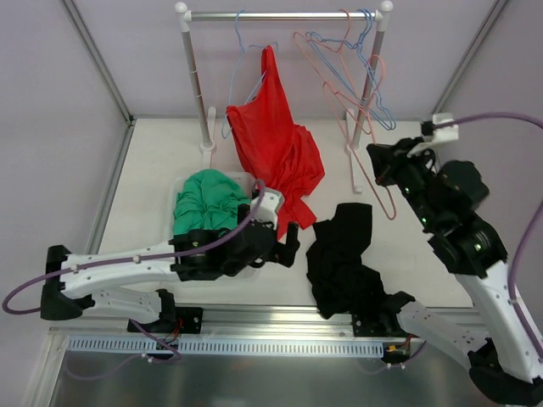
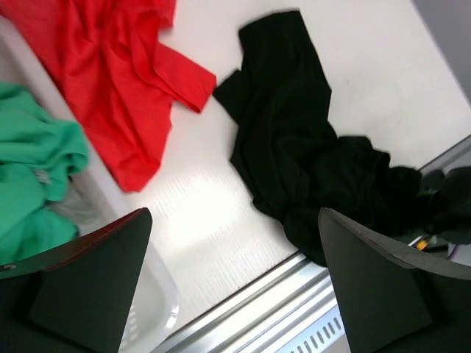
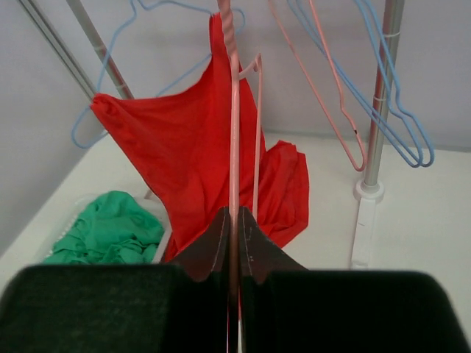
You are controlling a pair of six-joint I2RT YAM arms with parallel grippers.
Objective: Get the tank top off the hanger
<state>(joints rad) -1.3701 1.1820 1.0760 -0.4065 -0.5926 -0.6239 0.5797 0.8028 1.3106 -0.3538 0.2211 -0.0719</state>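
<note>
I work in a robotics lab cell, not a home. The white worktop (image 1: 153, 170) is boxed in by plain pale panels (image 1: 42, 102) and aluminium frame struts (image 1: 97, 59). A slotted metal rail (image 1: 237, 346) edges it, purple cables (image 1: 509, 114) trail from my arms (image 1: 127, 264), and a small garment rack (image 1: 280, 15) stands staged on it.

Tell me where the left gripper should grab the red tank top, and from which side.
Grip the red tank top by its loose lower fold on the table, coming from the near side with the open left gripper. That end lies slack and closest, while its strap hangs over the blue hanger, so a pull there would probably slip it free.
</note>
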